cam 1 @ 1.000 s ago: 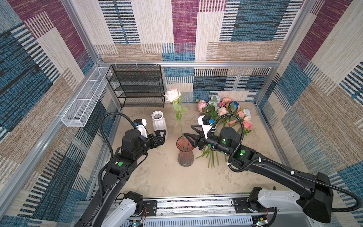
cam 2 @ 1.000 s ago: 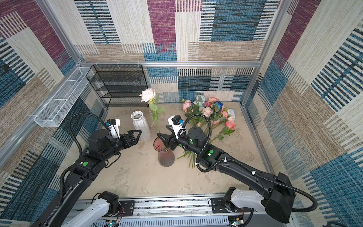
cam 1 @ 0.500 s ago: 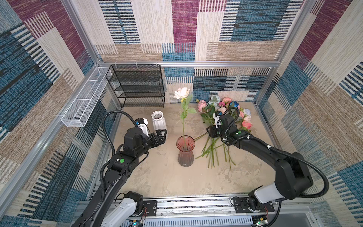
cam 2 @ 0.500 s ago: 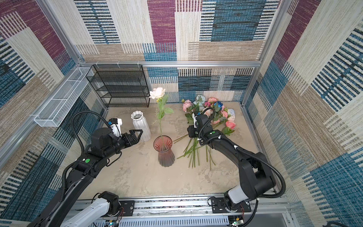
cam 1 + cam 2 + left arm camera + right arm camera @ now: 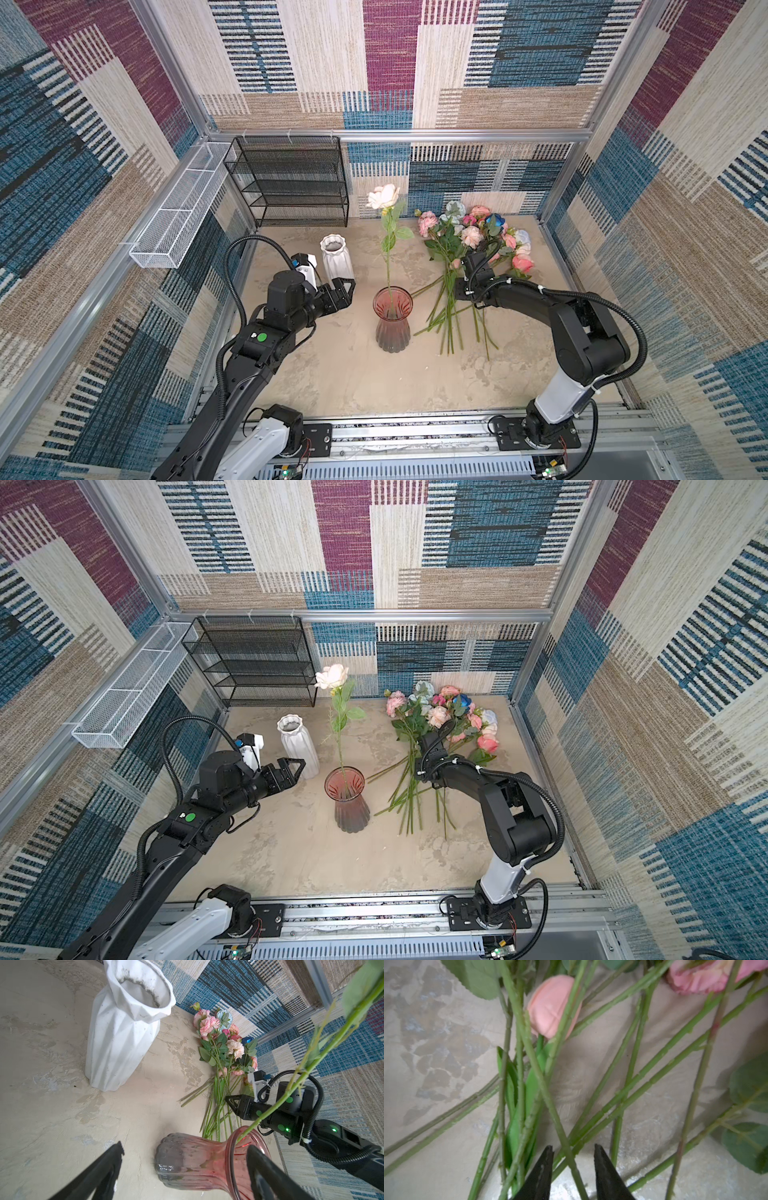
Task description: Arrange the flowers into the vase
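Note:
The pink glass vase (image 5: 392,320) (image 5: 347,800) (image 5: 197,1159) stands mid-table with one white rose (image 5: 383,196) (image 5: 331,676) upright in it. The other flowers (image 5: 469,237) (image 5: 440,715) (image 5: 218,1043) lie in a pile at the back right, stems fanned toward the front. My left gripper (image 5: 351,289) (image 5: 300,769) (image 5: 185,1147) hangs open just left of the vase, holding nothing. My right gripper (image 5: 457,291) (image 5: 419,771) (image 5: 573,1148) is down on the stems. Its jaws stand a little apart, with one green stem (image 5: 565,1148) between them untouched.
A white faceted vase (image 5: 336,259) (image 5: 297,746) (image 5: 122,1028) stands behind my left gripper. A black mesh rack (image 5: 291,183) is against the back wall and a white wire basket (image 5: 183,212) hangs on the left wall. A pink tulip bud (image 5: 552,1005) lies among the stems.
My right arm has left the vase, swung back to the flower pile and come down over the stems, its jaws narrowing. The white rose stays in the vase, more upright. The left arm barely moved.

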{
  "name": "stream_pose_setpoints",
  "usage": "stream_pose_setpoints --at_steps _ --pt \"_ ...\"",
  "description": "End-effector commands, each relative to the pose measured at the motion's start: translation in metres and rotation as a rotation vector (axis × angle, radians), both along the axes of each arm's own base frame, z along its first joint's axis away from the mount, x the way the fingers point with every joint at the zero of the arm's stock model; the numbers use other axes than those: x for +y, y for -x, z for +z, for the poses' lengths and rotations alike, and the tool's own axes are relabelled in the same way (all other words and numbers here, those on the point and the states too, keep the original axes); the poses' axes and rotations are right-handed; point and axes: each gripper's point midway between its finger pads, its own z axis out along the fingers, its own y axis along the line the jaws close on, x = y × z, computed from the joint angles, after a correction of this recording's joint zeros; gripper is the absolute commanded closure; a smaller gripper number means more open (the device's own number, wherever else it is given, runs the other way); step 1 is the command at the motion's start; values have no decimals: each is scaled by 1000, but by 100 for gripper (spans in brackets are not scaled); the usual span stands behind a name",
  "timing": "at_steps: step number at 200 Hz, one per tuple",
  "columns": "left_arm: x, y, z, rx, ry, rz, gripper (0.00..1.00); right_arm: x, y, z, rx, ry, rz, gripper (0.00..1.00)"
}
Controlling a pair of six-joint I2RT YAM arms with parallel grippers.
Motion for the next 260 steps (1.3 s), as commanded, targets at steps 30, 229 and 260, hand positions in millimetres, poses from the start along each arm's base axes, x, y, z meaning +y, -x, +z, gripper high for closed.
stream_pose_setpoints --at_steps 30,229,260 --pt "-3 -2 0 3 17 -6 5 -2 -8 -9 -21 12 -7 76" --pt "-15 10 58 -181 75 -111 6 8 46 196 -711 -368 101 100" --pt "-18 16 80 -256 88 -150 6 6 67 246 -880 -428 144 100"
